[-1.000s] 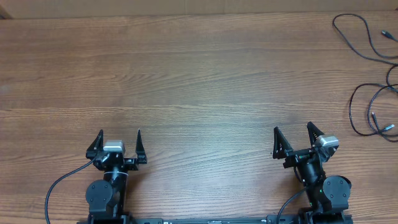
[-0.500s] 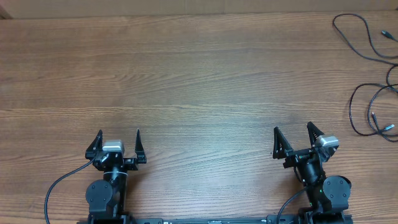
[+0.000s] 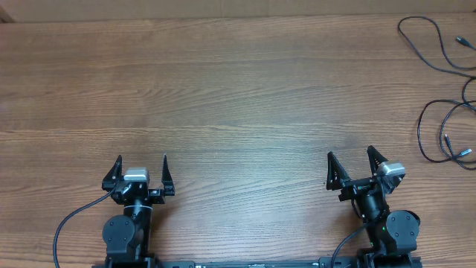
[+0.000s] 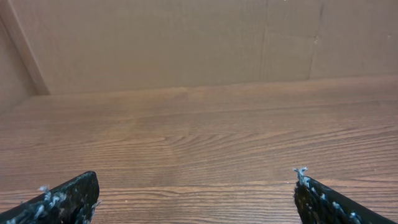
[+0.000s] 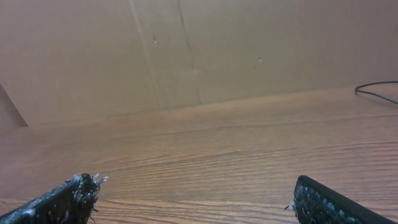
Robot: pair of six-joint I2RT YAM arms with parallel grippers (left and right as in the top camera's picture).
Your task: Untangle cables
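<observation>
Cable location: the cables (image 3: 446, 112) lie along the right edge of the table (image 3: 238, 89), from the far right corner down to about mid-depth; part of them runs out of the overhead view.
Far group: one cord loops near the far right corner (image 3: 424, 45), with a small plug tip beside it at the edge.
Near group: a second loop (image 3: 428, 138) sits closer to the front, with two silvery plug tips just inside it.
Long axis: judged from the overhead view, the group as a whole runs front to back, parallel to the right edge.
Left gripper (image 3: 141, 170): at the front edge, left of centre; fingers spread wide, nothing between them; well apart from the cables.
Right gripper (image 3: 353, 167): at the front edge, right of centre; fingers spread wide, nothing between them.
Direction from right gripper: the near loop lies ahead and to the right, toward the right edge.
Nearer arm: right, by a clear margin.
Wrist views: the left wrist camera shows bare wood only; the right wrist camera shows one thin cord (image 5: 376, 89) entering at its right border.
Contact: neither gripper touches a cable.
Next move (judgement): the right arm reaches forward and rightward to the near loop; the left arm would have to cross most of the table.
</observation>
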